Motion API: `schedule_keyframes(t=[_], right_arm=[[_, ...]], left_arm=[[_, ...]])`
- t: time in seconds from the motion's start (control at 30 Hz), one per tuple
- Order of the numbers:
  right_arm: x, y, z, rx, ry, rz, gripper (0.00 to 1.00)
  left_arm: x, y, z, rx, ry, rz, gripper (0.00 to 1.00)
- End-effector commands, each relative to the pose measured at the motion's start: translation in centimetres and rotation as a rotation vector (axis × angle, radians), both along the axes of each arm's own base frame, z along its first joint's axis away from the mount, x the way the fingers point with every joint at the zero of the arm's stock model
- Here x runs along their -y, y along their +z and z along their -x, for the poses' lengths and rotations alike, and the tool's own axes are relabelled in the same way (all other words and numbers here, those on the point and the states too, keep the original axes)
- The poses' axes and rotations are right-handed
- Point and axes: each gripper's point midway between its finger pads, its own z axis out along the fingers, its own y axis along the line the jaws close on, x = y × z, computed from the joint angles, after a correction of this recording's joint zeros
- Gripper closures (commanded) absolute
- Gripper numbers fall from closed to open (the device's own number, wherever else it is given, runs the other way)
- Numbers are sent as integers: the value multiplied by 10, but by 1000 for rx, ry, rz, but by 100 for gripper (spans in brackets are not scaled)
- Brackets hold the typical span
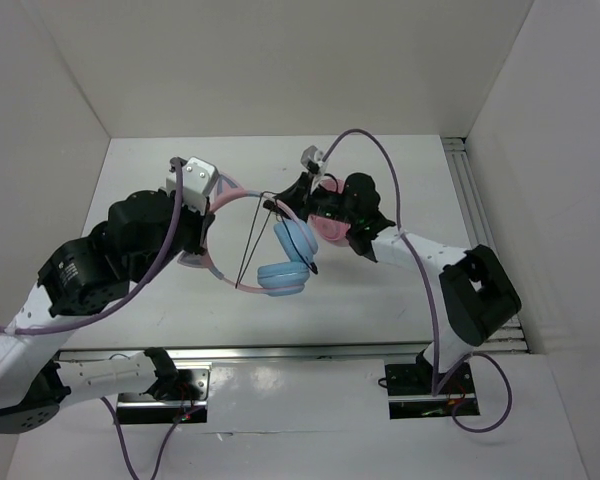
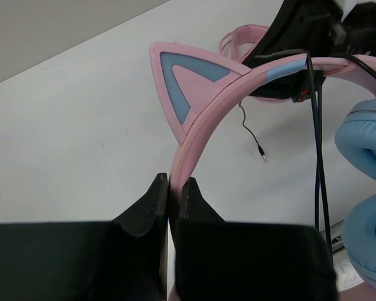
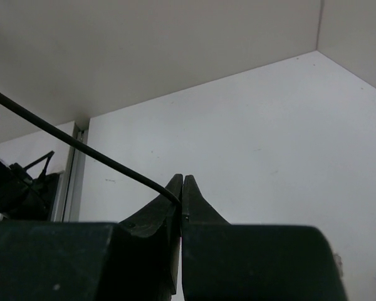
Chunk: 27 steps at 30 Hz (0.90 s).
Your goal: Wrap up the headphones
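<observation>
The headphones (image 1: 285,272) are held up above the white counter (image 1: 380,300), between the two arms, with the blue cups closest. The left fingers (image 2: 151,210) squeeze the pink headband (image 2: 203,128) just below its cat ear (image 2: 182,81). The right fingers (image 3: 200,210) are pinched tight on the thin black cable (image 3: 81,146). Behind them lies an all-pink pair (image 1: 330,228).
</observation>
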Motion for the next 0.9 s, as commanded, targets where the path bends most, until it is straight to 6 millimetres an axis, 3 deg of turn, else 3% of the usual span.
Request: schedule_keyframes(t=[0.0, 0.17, 0.2, 0.27, 0.3, 0.33, 0.4, 0.5, 0.53, 0.67, 0.7, 0.87], right_arm=[[-23, -22, -4, -53, -20, -41, 99], [-53, -31, -8, -89, 9, -101, 98], [-62, -46, -8, -119, 21, -90, 96], [-72, -46, -7, -131, 49, -121, 93], [-79, -64, -5, -160, 60, -108, 91], [-81, -62, -7, -154, 64, -123, 91], [-88, -77, -7, -184, 71, -108, 87], [-90, -81, -14, -184, 50, -125, 75], [-93, -89, -17, -206, 50, -119, 75], [-100, -88, -24, -196, 52, -128, 75], [-100, -95, -25, -206, 50, -119, 75], [-100, -105, -22, -225, 36, -120, 95]], left_arm=[[2, 73, 3, 127, 22, 273, 100], [5, 90, -2, 120, 73, 356, 100], [4, 94, -3, 119, 86, 364, 100], [1, 97, -7, 117, 132, 382, 100], [0, 95, -10, 109, 151, 375, 100], [-7, 96, -11, 118, 188, 378, 100], [-8, 98, -14, 122, 213, 382, 100], [-8, 104, -14, 130, 213, 394, 100], [-8, 104, -14, 130, 213, 394, 100], [-5, 99, -15, 113, 219, 395, 100], [-7, 100, -16, 116, 227, 394, 100], [-17, 99, -19, 124, 288, 397, 100]])
